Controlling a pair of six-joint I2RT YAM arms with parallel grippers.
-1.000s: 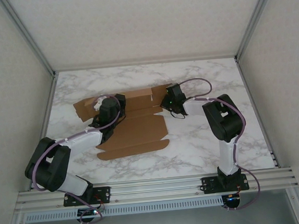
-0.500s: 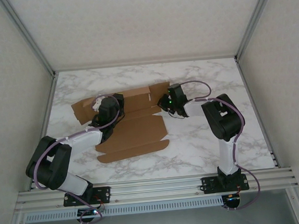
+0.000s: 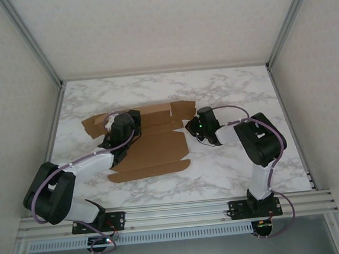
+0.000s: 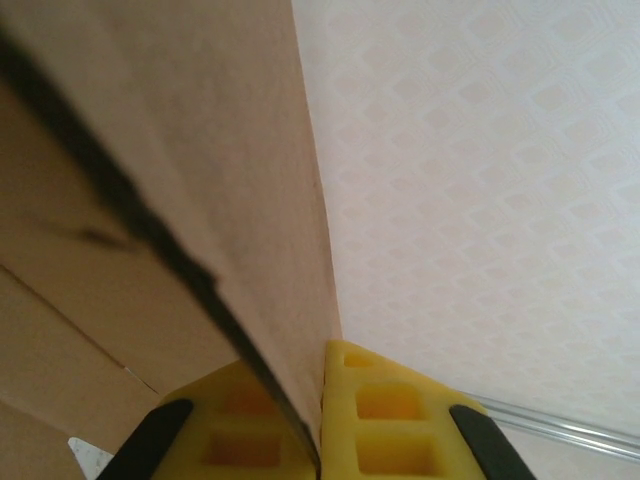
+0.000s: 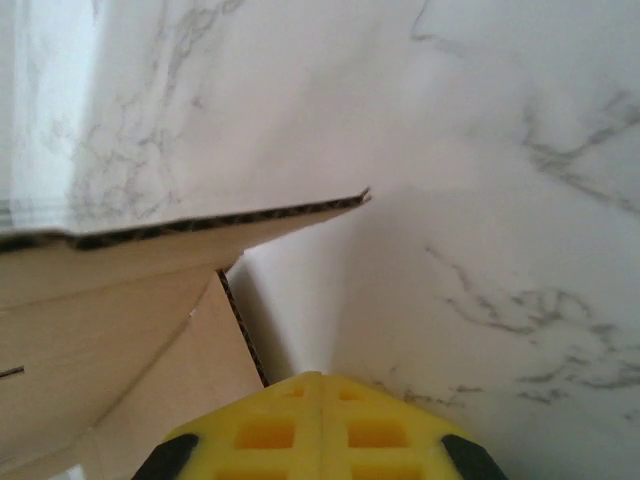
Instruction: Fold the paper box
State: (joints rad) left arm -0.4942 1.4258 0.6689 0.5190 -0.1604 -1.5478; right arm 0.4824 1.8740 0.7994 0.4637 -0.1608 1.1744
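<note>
The paper box (image 3: 153,149) is a brown die-cut cardboard sheet lying mostly flat on the marble table (image 3: 232,163), with flaps along its far edge. My left gripper (image 3: 111,121) is at the sheet's far side, near the middle, shut on a cardboard flap (image 4: 250,200) that rises between its yellow fingers (image 4: 400,410). My right gripper (image 3: 188,124) sits just off the sheet's right edge, shut with nothing between its fingers (image 5: 320,425). In the right wrist view the cardboard's corrugated edge (image 5: 200,225) lies just ahead and to the left of the fingertips.
The table is walled by pale panels on the left, back and right, with aluminium posts (image 3: 35,52) at the corners. An aluminium rail (image 3: 177,212) runs along the near edge, carrying both arm bases. Bare marble lies right of the box.
My right gripper has moved a little toward the near side of the table. My left gripper has shifted slightly and still holds the long far flap near its middle.
</note>
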